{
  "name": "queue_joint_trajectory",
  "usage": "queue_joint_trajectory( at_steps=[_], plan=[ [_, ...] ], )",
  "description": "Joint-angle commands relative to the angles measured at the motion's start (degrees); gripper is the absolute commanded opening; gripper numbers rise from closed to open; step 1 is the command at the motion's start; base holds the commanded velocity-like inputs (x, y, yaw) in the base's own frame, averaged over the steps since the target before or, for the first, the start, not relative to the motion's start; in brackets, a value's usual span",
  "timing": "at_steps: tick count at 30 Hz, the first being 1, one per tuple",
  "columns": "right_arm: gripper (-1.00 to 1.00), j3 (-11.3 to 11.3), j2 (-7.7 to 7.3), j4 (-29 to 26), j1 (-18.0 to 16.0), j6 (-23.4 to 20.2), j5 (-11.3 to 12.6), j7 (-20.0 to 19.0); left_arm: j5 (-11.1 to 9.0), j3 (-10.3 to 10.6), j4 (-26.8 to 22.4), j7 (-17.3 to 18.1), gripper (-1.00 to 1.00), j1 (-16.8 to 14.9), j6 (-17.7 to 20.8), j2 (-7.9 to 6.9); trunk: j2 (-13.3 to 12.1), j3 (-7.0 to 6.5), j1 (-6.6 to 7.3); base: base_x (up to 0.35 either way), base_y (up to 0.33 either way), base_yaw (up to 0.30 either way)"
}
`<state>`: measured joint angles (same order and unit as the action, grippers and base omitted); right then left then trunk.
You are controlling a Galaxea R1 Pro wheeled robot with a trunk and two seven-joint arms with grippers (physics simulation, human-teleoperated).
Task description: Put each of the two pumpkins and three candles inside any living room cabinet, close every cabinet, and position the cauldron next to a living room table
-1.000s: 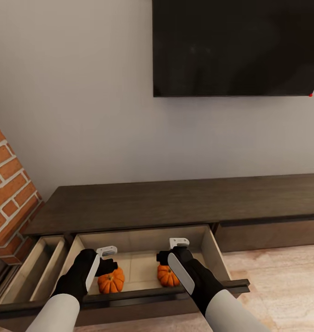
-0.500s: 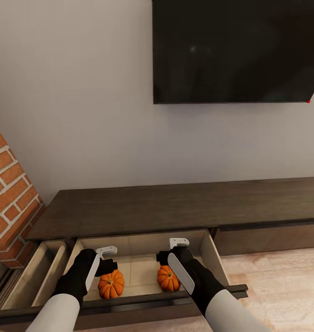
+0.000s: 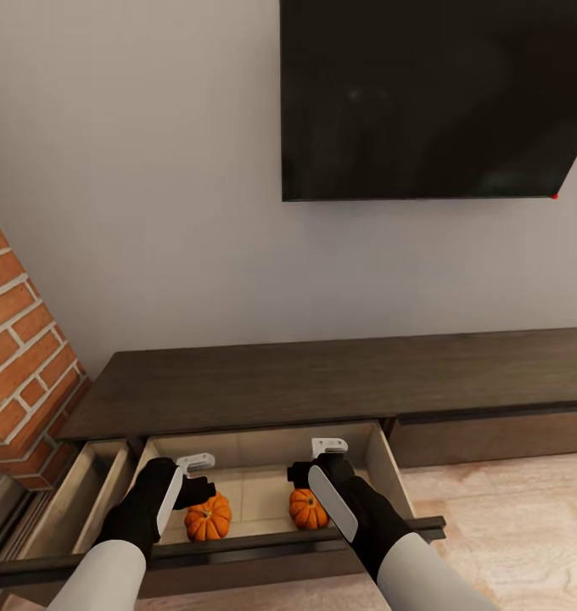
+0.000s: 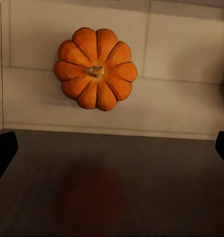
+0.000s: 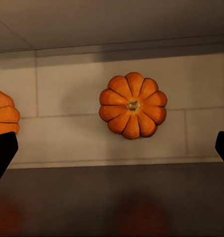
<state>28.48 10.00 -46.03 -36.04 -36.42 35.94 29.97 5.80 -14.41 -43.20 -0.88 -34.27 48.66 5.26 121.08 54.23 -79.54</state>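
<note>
We face a pale grey wall (image 3: 153,170) with 1 dark screen (image 3: 424,93), red brickwork (image 3: 25,348) and light wooden floor (image 3: 509,518).

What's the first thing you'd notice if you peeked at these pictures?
Two bright orange pumpkins sit side by side in the open drawer of the long dark cabinet: the left pumpkin and the right pumpkin. The left end effector and right end effector hover just above them, both open and empty. A big black TV hangs on the wall above.
</note>
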Motion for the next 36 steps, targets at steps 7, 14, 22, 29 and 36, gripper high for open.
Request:
queue_joint_trajectory(
  at_steps=[7, 14, 22, 29, 36],
  plan=[
    [1.00, 0.00, 0.00, 0.02, 0.00, 0.03, 0.01, 0.00, 0.00, 0.00, -0.04, 0.00, 1.00, 0.00, 0.11, -0.07, -2.82, -1.26, 1.54, -0.001, 0.000, 0.000],
    [1.00, 0.00, 0.00, -0.11, 0.00, 0.04, 0.01, 0.00, 0.00, -0.02, -0.73, 0.12, 1.00, 0.01, 0.72, -0.10, -5.63, -2.52, 3.08, 0.000, 0.000, 0.000],
    [1.00, 0.00, 0.00, -1.15, 0.00, -0.21, 0.01, 0.17, 0.00, 0.11, -10.59, 0.36, 1.00, 0.18, 7.37, -0.16, -8.84, -3.95, 4.84, 0.000, 0.000, 0.000],
    [1.00, -0.18, 0.00, -5.61, 0.23, -3.53, 0.16, 0.41, -0.05, 0.14, -14.92, 0.44, 1.00, 0.41, 10.29, -0.13, -11.65, -5.21, 6.38, 0.000, 0.000, 0.000],
    [1.00, -0.39, 0.00, -6.28, 0.26, -5.01, 0.18, 0.44, -0.03, 0.17, -15.32, 0.44, 1.00, 0.43, 10.74, -0.08, -14.45, -6.47, 7.91, -0.178, 0.000, 0.000]
  ],
)
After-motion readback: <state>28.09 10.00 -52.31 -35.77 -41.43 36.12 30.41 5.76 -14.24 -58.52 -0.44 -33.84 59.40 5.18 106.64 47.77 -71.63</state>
